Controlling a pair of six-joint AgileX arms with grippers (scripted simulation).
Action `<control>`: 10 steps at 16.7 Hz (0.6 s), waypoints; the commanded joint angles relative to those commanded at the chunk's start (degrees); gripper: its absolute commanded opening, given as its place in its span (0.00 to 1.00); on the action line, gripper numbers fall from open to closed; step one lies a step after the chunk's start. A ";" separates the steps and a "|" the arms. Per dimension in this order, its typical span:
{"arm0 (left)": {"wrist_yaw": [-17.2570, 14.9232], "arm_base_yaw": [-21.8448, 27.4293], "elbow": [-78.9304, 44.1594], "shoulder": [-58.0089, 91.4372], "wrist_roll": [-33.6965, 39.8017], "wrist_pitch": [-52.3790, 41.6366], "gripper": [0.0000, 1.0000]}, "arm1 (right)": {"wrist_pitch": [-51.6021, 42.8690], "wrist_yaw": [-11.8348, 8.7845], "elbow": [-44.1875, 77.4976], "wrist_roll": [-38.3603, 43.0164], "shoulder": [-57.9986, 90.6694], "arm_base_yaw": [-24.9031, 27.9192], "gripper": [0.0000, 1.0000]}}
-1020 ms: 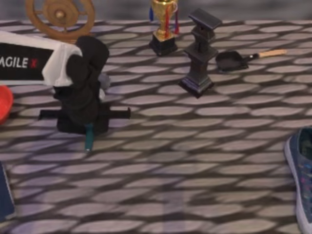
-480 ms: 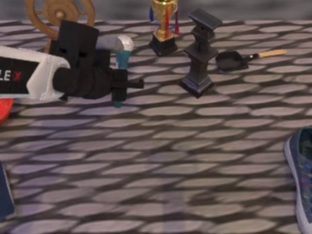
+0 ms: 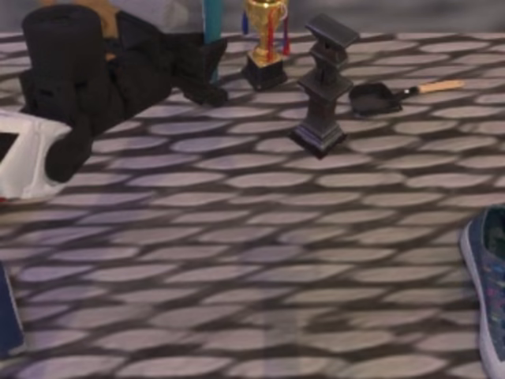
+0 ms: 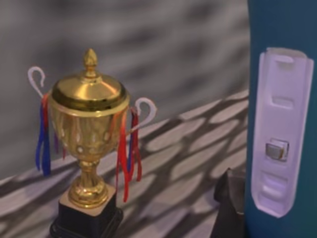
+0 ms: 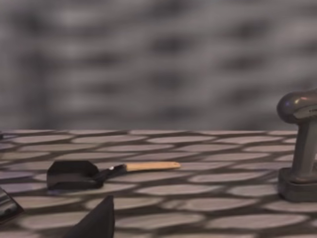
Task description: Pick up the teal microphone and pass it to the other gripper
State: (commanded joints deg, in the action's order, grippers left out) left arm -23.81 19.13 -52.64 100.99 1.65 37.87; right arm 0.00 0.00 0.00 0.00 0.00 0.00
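teal microphone (image 3: 211, 31) in left end effector (image 3: 207, 69), far-left edge, near trophy (image 3: 264, 43).

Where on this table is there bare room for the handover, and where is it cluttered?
The wide cobble-patterned middle and front of the table lie bare, bordered by the blue sneaker at right. The back is crowded: gold trophy, black pedestal, black frying pan. The left tool holds the teal microphone there.

Overhead camera, two low wrist cameras
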 joint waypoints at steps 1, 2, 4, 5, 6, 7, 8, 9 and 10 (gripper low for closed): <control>-1.17 -0.15 0.91 -1.29 -0.84 2.88 0.00 | 0.00 0.00 0.00 0.00 0.00 0.00 1.00; -2.14 -0.29 1.65 -2.44 -1.55 5.17 0.00 | 0.00 0.00 0.00 0.00 0.00 0.00 1.00; -3.36 -0.48 2.59 -4.06 -2.51 7.98 0.00 | 0.00 0.00 0.00 0.00 0.00 0.00 1.00; -3.55 -0.51 2.73 -4.33 -2.67 8.42 0.00 | 0.00 0.00 0.00 0.00 0.00 0.00 1.00; -3.55 -0.51 2.73 -4.33 -2.67 8.42 0.00 | 0.00 0.00 0.00 0.00 0.00 0.00 1.00; -3.55 -0.51 2.73 -4.33 -2.67 8.42 0.00 | 0.00 0.00 0.00 0.00 0.00 0.00 1.00; -3.55 -0.51 2.73 -4.33 -2.67 8.42 0.00 | 0.00 0.00 0.00 0.00 0.00 0.00 1.00; -3.42 -0.19 2.45 -4.14 -2.68 8.30 0.00 | 0.00 0.00 0.00 0.00 0.00 0.00 1.00; -3.24 -0.01 2.55 -4.20 -2.63 8.41 0.00 | 0.00 0.00 0.00 0.00 0.00 0.00 1.00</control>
State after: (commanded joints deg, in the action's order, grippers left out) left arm -27.04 19.12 -50.09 96.79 -0.98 46.28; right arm 0.00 0.00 0.00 0.00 0.00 0.00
